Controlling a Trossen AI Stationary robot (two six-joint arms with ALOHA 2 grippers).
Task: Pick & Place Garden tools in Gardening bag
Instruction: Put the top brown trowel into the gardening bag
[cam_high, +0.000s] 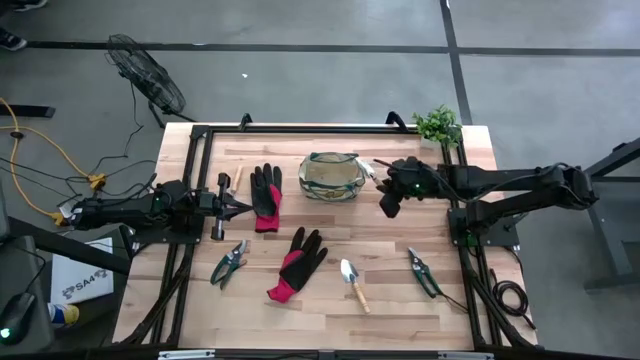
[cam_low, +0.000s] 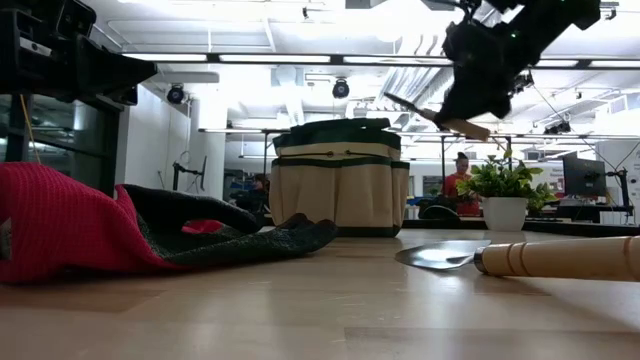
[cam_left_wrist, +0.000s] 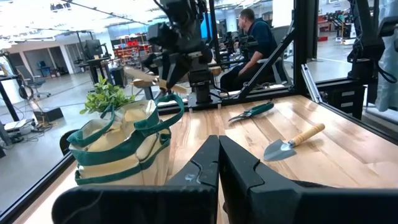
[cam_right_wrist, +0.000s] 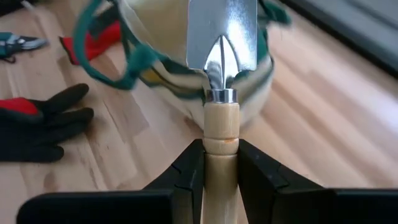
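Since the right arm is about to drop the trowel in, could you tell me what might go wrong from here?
The right gripper grips the trowel only by its wooden handle, so it could slip or swing. The bag is soft; its loop handles might catch the blade. The potted plant stands close behind the arm and might get knocked.

Bright overhead strip lights (cam_low: 300, 58), glare above; bag (cam_right_wrist: 186, 68) beyond right gripper (cam_right_wrist: 221, 163) motion-blurred; near glove (cam_low: 60, 235) soft.

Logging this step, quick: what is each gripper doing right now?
Left gripper: shut, holding nothing, well above the table's left side.
Right gripper: shut on a wooden-handled trowel, beside the gardening bag.
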